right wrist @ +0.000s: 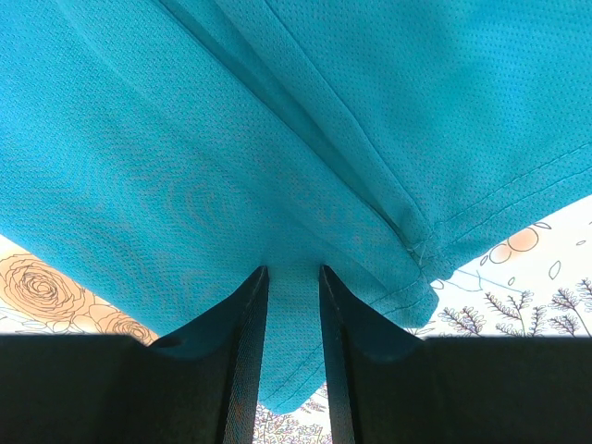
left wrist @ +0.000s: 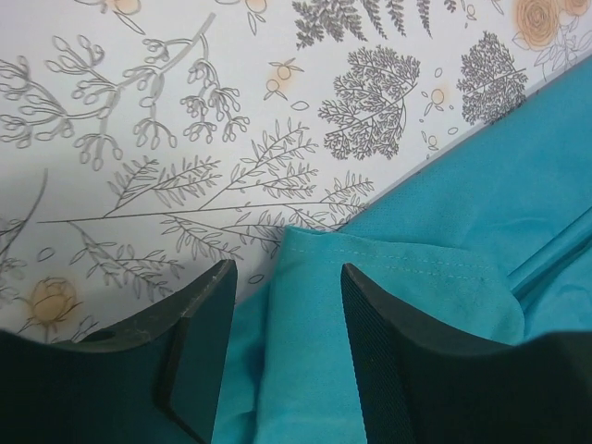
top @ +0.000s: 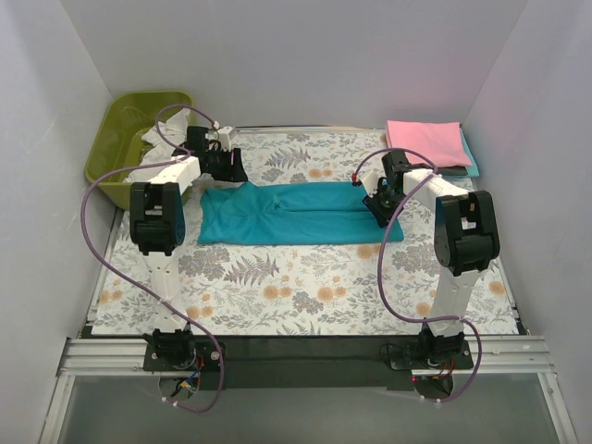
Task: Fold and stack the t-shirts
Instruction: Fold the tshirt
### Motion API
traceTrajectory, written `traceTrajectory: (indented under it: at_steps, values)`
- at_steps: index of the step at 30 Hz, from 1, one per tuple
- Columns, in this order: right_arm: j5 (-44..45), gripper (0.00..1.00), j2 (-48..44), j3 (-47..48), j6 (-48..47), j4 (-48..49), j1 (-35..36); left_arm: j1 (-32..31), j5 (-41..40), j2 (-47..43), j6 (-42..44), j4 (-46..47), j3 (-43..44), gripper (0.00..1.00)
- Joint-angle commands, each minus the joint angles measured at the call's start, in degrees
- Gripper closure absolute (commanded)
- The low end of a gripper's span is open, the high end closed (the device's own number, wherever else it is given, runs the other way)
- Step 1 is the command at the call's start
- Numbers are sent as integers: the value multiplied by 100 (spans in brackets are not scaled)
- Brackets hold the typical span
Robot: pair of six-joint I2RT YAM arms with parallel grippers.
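A teal t-shirt (top: 296, 215) lies as a long folded band across the floral table cloth (top: 277, 287). My left gripper (top: 227, 166) is open at the shirt's far left corner. In the left wrist view its jaws (left wrist: 289, 273) stand on either side of a hemmed corner of the teal cloth (left wrist: 407, 277). My right gripper (top: 377, 205) is at the shirt's right end. In the right wrist view it (right wrist: 293, 270) is partly open over the teal shirt (right wrist: 231, 120), which lies on the table cloth. A folded pink t-shirt (top: 425, 141) lies at the back right.
An olive-green tub (top: 116, 148) with pale cloth inside stands at the back left, just beside my left arm. A blue folded cloth (top: 473, 165) shows under the pink shirt. White walls close in the table on three sides.
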Motion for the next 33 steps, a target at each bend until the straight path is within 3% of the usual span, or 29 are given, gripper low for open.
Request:
traceTrajectory:
  at_steps: [1,12,22,33]
  values:
    - [72,70,-65,-61,-23,-58,-17,-49,406,37,-27,86,242,53]
    - [72,70,-48,-52,-23,-76,-17,-49,626,468,-361,182,514,62]
    - [116,71,-74,-44,-58,-67,-17,-49,960,196,-352,226,462,99]
    - [80,71,-153,-17,-58,-84,-26,-66,1364,-1368,438,139,-970,100]
